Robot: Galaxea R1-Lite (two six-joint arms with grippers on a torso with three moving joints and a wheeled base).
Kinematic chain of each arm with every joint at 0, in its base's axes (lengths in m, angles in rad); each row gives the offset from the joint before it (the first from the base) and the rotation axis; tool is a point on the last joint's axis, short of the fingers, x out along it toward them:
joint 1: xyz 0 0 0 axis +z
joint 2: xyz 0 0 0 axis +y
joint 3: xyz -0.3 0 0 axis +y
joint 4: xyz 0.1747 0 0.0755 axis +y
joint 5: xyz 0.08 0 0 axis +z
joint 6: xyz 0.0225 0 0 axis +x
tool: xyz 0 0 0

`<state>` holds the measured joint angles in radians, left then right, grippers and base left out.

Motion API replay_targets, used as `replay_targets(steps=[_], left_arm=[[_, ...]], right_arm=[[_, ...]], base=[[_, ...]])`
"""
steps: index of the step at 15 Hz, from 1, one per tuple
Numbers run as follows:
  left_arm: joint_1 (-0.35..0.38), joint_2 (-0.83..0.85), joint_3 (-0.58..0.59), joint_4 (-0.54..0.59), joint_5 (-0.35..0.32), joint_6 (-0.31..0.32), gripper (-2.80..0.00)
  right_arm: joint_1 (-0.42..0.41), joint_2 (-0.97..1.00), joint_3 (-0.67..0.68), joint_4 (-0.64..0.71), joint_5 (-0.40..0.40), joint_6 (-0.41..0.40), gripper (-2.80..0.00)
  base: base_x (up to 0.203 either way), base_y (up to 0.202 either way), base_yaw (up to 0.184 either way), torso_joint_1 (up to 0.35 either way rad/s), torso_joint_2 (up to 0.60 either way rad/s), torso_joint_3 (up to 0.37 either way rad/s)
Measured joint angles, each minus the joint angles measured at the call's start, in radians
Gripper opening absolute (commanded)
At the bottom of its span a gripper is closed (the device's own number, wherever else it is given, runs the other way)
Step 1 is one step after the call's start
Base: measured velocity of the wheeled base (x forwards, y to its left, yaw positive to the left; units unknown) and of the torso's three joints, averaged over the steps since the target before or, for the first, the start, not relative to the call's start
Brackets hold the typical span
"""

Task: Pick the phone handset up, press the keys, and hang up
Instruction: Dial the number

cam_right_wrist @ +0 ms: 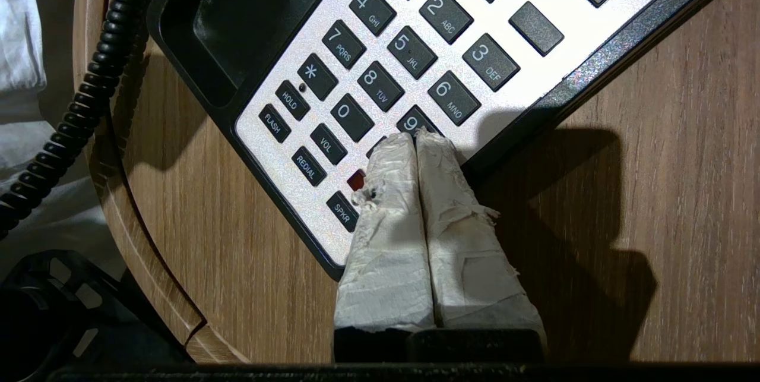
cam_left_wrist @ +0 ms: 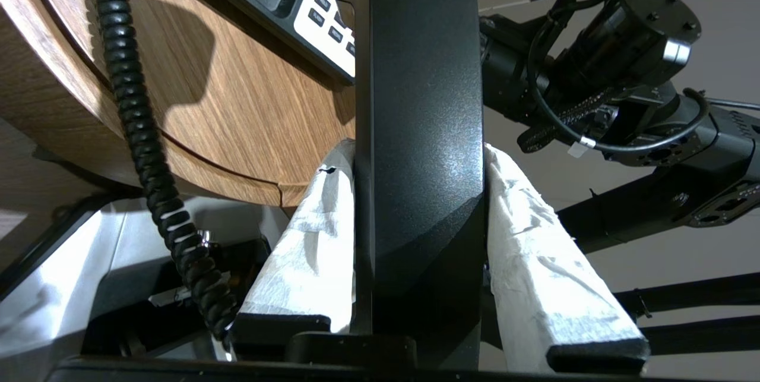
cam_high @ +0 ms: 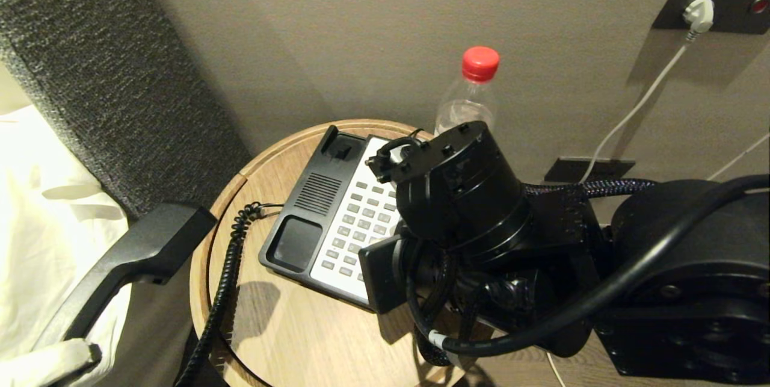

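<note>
The black phone handset (cam_high: 135, 260) hangs off the table's left side, lifted clear of the phone base (cam_high: 337, 218). My left gripper (cam_left_wrist: 418, 153) is shut on the handset (cam_left_wrist: 418, 103), one white-wrapped finger on each side of it. Its coiled black cord (cam_high: 225, 278) runs down past the table edge. My right gripper (cam_right_wrist: 415, 139) is shut, its two wrapped fingers pressed together with the tips over the keys (cam_right_wrist: 380, 85), at the lower edge of the 9 key (cam_right_wrist: 414, 122). In the head view the right arm (cam_high: 475, 236) covers the base's right side and hides that gripper.
A round wooden table (cam_high: 289, 327) carries the phone. A clear bottle with a red cap (cam_high: 472, 95) stands behind the base near the wall. A grey padded headboard (cam_high: 102, 74) and white bedding (cam_high: 42, 224) lie to the left. A white cable (cam_high: 637, 107) hangs from a wall socket.
</note>
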<state>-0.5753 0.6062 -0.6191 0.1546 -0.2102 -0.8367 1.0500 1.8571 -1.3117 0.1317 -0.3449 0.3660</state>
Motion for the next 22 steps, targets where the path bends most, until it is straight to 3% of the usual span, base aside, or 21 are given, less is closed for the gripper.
replay_targets(steps=[11,22], left_arm=[[0.0,-0.011,0.011,0.0,-0.008,0.0,-2.8],[0.0,-0.015,0.014,0.0,-0.011,-0.001,-2.8]], right_arm=[[0.007,-0.08,-0.053,-0.007,0.019,0.018,-2.8],[0.055,-0.037,-0.029,0.003,0.057,0.039,-2.8]], base=[[0.0,0.0,0.0,0.0,0.0,0.0],[0.0,0.0,0.0,0.0,0.0,0.0]])
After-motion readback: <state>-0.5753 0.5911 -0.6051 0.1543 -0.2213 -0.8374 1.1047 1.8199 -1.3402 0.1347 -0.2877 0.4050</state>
